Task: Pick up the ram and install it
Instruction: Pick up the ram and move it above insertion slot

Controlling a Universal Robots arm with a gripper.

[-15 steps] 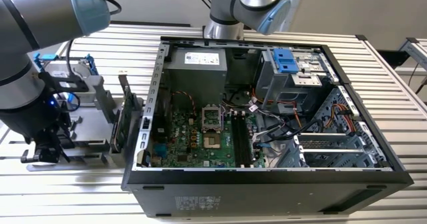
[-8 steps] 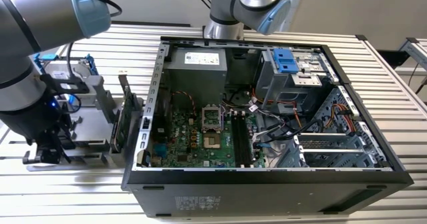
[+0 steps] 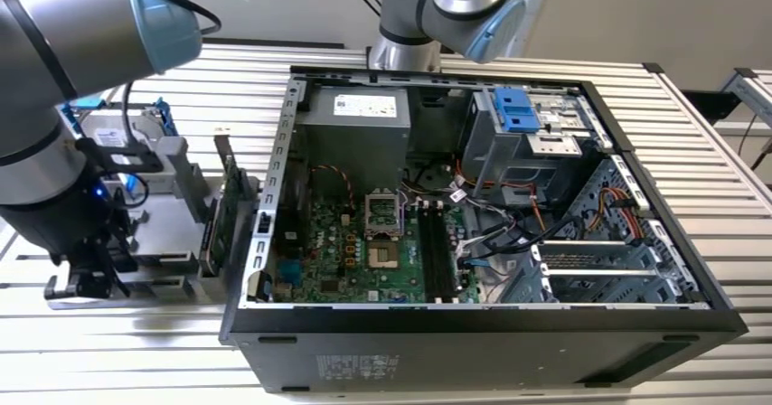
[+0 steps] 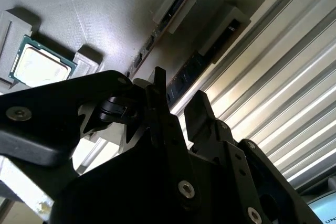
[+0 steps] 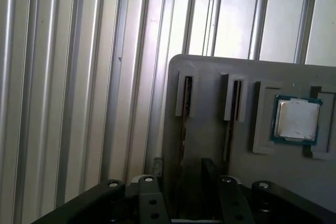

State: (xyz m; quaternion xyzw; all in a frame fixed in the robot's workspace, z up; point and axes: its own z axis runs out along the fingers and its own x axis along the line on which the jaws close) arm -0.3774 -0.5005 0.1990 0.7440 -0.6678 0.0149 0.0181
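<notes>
My gripper (image 3: 94,278) hangs low over a grey parts holder (image 3: 181,208) on the exterior view's left, beside the open computer case (image 3: 483,333). In both wrist views the ram (image 4: 191,72) (image 5: 182,141) stands edge-on in the holder's slot nearest the holder's edge. A second stick (image 5: 231,124) stands in the neighbouring slot. The gripper (image 4: 178,109) (image 5: 184,184) is open, and its black fingers (image 4: 157,95) straddle the ram with a gap on each side. The motherboard's black memory slots (image 3: 437,242) lie inside the case.
A processor chip (image 5: 296,119) (image 4: 37,66) rests in a recess of the holder. A tall green expansion card (image 3: 230,208) and a blue-framed drive (image 3: 121,125) stand on the holder. Ribbed metal table slats (image 5: 63,87) surround it. A second arm's base (image 3: 422,25) stands behind the case.
</notes>
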